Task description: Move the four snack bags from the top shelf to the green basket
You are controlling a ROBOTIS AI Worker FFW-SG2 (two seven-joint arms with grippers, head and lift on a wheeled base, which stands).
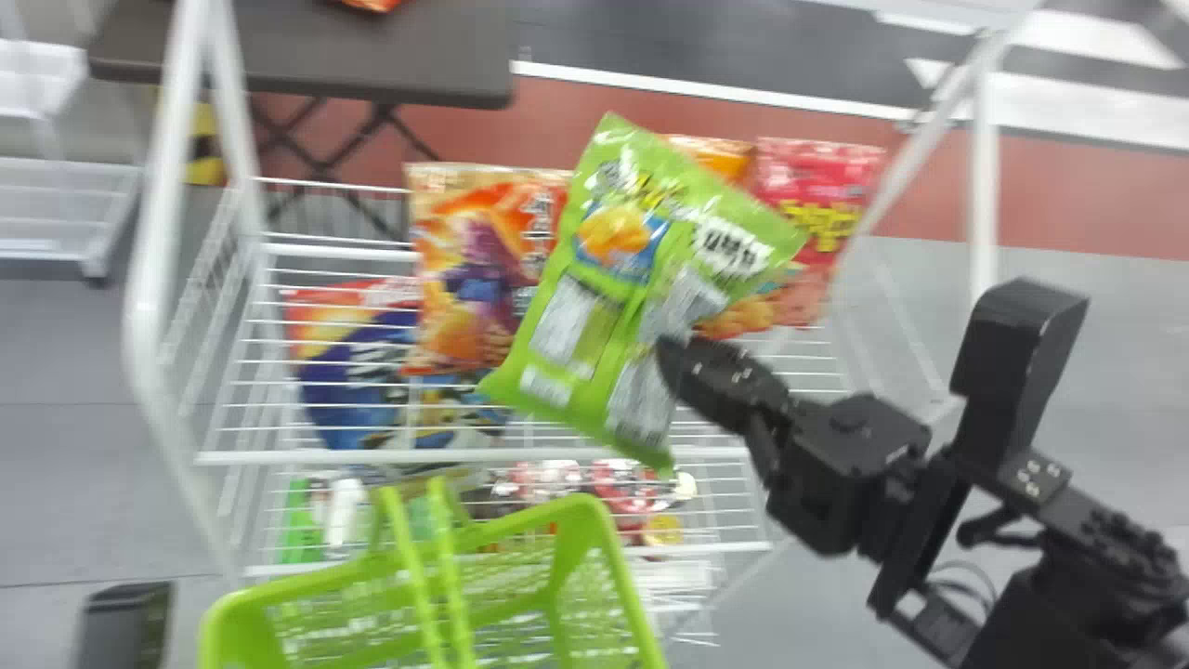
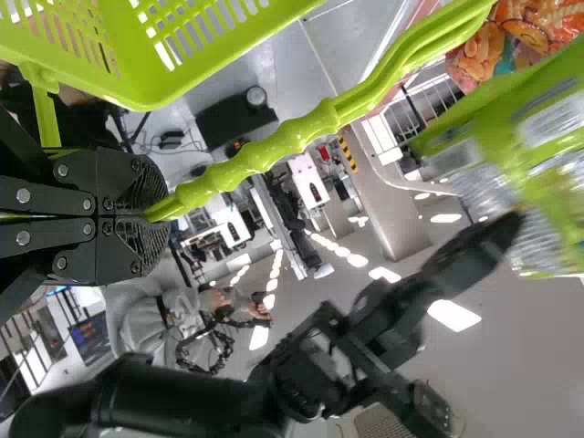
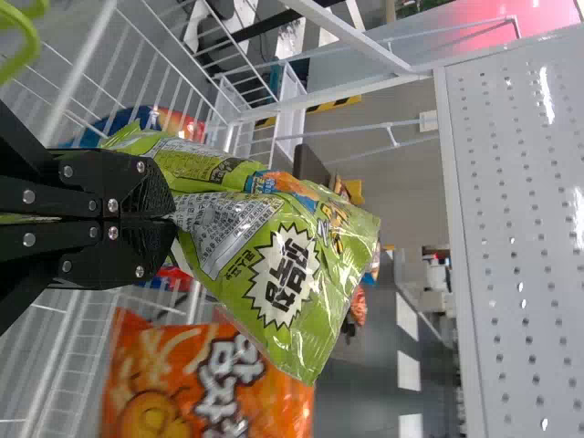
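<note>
One green snack bag [image 1: 594, 307] is held pinched by the right pincer [image 1: 667, 358] above the top shelf [image 1: 269, 458]. Toward its back edge are stood an orange-purple bag [image 1: 478, 269], an orange bag [image 1: 734, 321] and, nearest the right back corner, a pink bag [image 1: 822, 204]. Through blurred wires a blue bag [image 1: 348, 372] is seen, perhaps lower. By the front edge, the green basket [image 1: 583, 507] is held, its handle clamped in the left pincer [image 2: 155, 216].

Looks glossy and crinkled on the green snack bag [image 1: 594, 279], like smooth, shiny plastic on the green basket [image 2: 173, 89], like smooth, coated metal on the wire shelf [image 1: 260, 458].
</note>
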